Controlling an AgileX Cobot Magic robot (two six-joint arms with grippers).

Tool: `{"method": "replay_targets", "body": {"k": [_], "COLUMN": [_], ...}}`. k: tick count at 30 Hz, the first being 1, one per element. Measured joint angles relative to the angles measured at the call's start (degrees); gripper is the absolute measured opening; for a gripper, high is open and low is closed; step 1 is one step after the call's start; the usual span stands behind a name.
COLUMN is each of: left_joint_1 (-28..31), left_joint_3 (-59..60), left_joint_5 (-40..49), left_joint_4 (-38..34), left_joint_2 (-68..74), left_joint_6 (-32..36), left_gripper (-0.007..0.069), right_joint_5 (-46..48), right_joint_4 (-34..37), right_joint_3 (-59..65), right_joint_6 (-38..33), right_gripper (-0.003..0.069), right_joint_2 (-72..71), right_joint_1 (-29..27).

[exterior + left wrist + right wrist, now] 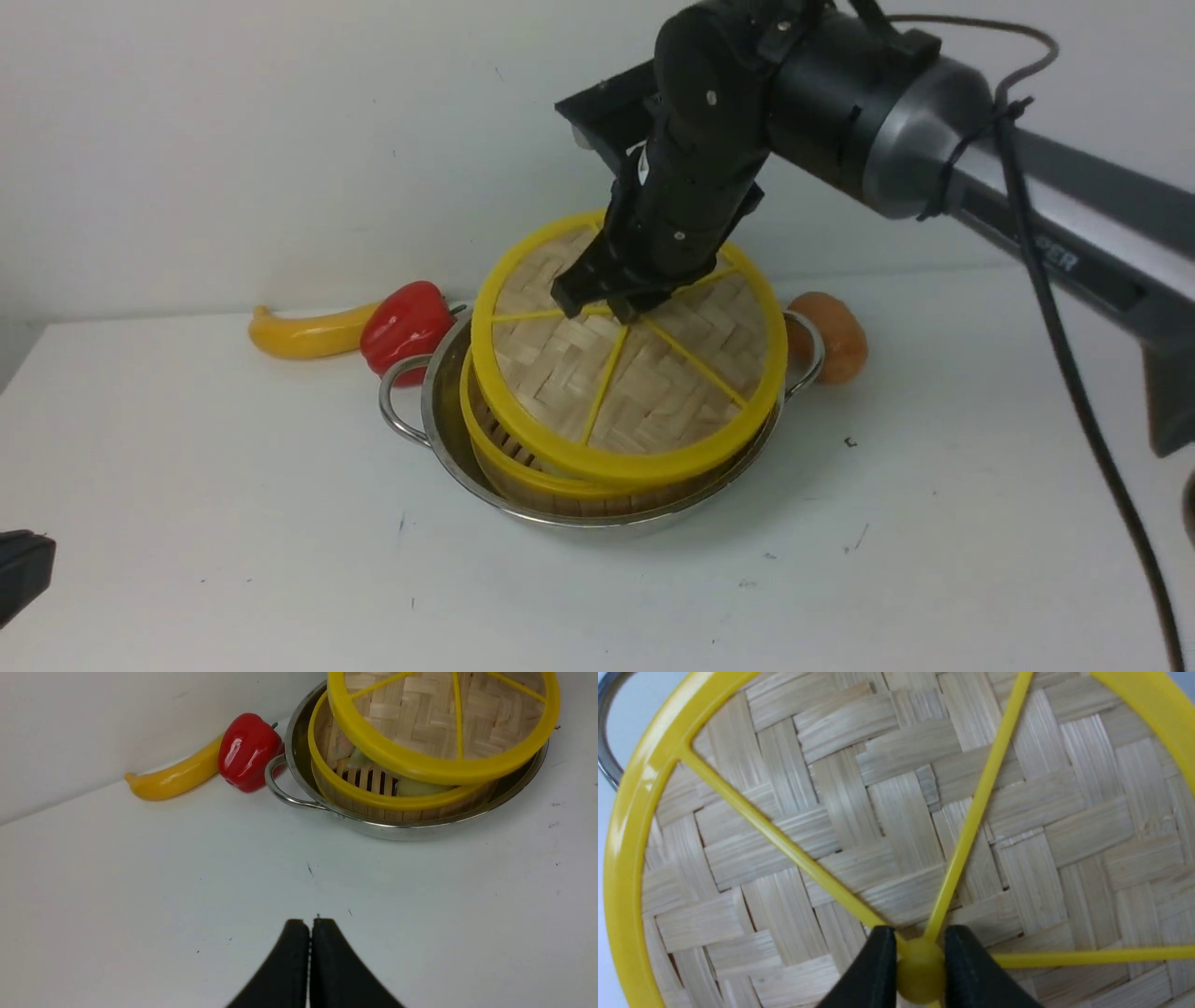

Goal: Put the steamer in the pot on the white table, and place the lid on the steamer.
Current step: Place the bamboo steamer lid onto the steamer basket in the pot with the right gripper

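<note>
The light is bright and even in every picture, and the table (233, 523) looks white with only a soft grey shadow around the pot (560, 519). Little white shiny spots sit on the red pepper (247, 749), on the pot's metal edge and on the yellow rim of the lid (896, 826). In the right wrist view the lid's weave is sharp, but the right claw (920, 952), very close to the camera, looks fuzzy, and the front view is a bit grainy.
</note>
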Motion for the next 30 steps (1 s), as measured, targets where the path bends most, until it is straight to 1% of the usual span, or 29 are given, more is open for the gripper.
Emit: {"method": "replay_targets", "body": {"k": [10,30], "left_joint_1": [0.0,0.0], "left_joint_3": [0.0,0.0], "left_joint_5": [0.0,-1.5], "left_joint_4": [0.0,0.0], "left_joint_2": [0.0,0.0], "left_joint_6": [0.0,0.0], "left_gripper": [0.0,0.0], "right_joint_5": [0.0,-1.7], "right_joint_4": [1.2,1.2], "right_joint_3": [0.1,-1.8], "right_joint_6": [-3.1,-4.4], "right_gripper": [0.0142,0.0142], "right_joint_2": [1.9,3.8], "right_joint_1": [0.0,0.1]}}
